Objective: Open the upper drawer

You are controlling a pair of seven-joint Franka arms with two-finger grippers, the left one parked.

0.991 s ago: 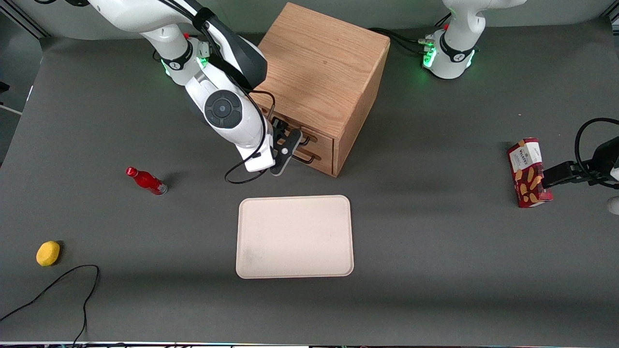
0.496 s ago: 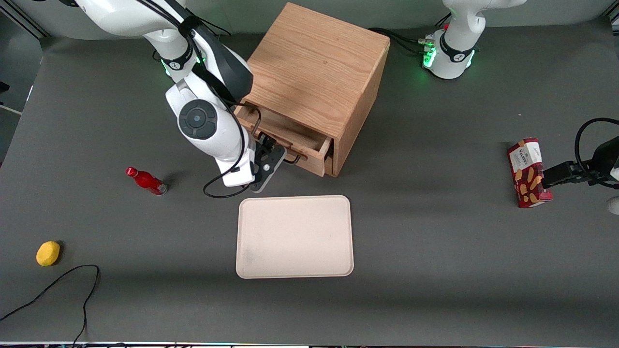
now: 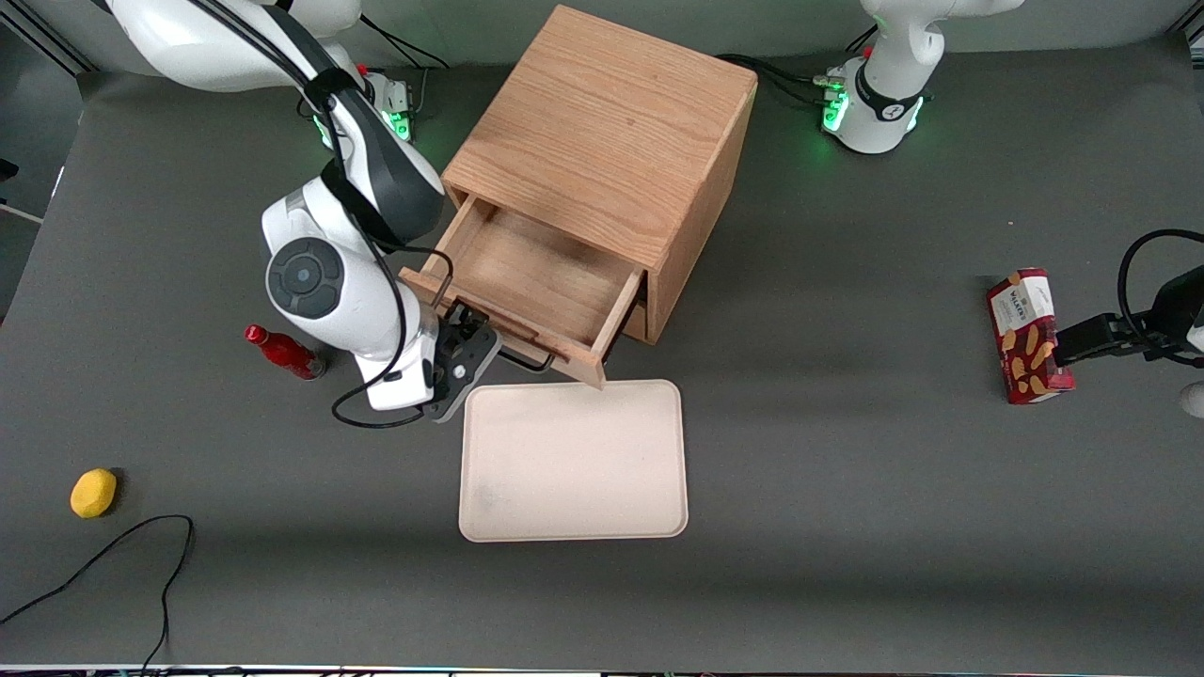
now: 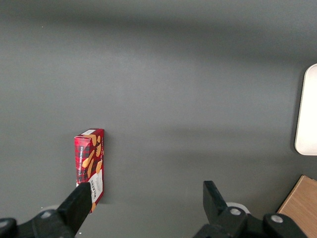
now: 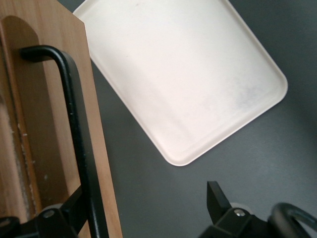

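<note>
The wooden cabinet stands at the back middle of the table. Its upper drawer is pulled far out, and its bare wooden inside shows. The drawer front and thin black wire handle fill one side of the right wrist view. The handle also shows in the front view. My right gripper is at the drawer front, by the handle's end toward the working arm. In the right wrist view the gripper is open, with one finger at the handle bar and the other finger over bare table. The lower drawer is mostly hidden under the upper one.
A cream tray lies just nearer the camera than the drawer front, also seen from the right wrist. A red bottle lies beside my arm. A yellow fruit and a black cable lie toward the working arm's end. A red cookie box lies toward the parked arm's end.
The upper drawer has gone from shut to pulled far out. My right gripper has moved with its handle toward the front camera and the working arm's end.
</note>
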